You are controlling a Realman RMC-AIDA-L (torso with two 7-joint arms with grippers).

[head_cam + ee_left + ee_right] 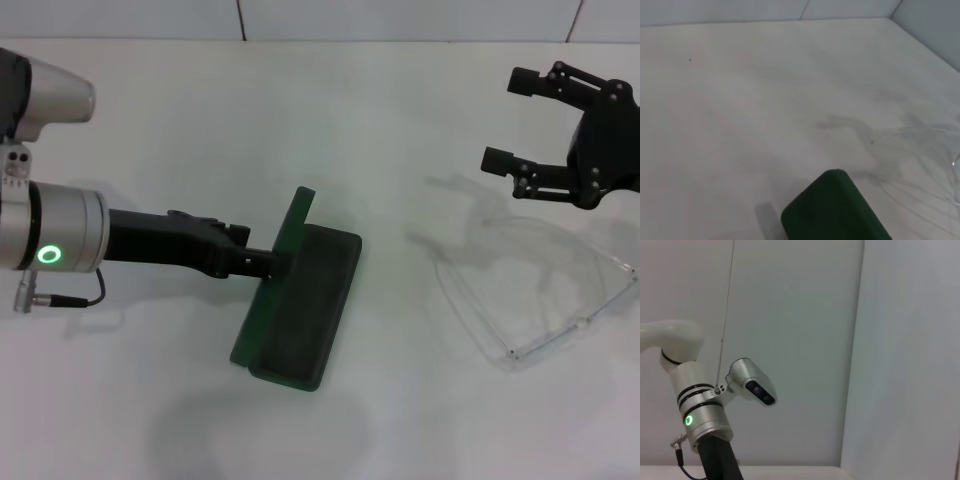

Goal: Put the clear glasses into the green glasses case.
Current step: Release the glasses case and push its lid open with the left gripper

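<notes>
The green glasses case (305,300) lies open in the middle of the white table, dark lining up, its lid (297,218) standing nearly upright on the far-left side. My left gripper (272,262) reaches in from the left and is open at the lid's edge. A green corner of the case (835,210) shows in the left wrist view. The clear glasses (540,285) lie on the table to the right, temple arms unfolded; they also show faintly as the clear glasses (940,150). My right gripper (508,120) hangs open just behind and above them, holding nothing.
The white table (400,120) ends at a tiled wall behind. The right wrist view looks away from the table at my left arm (700,410), its wrist camera (751,382) and the wall.
</notes>
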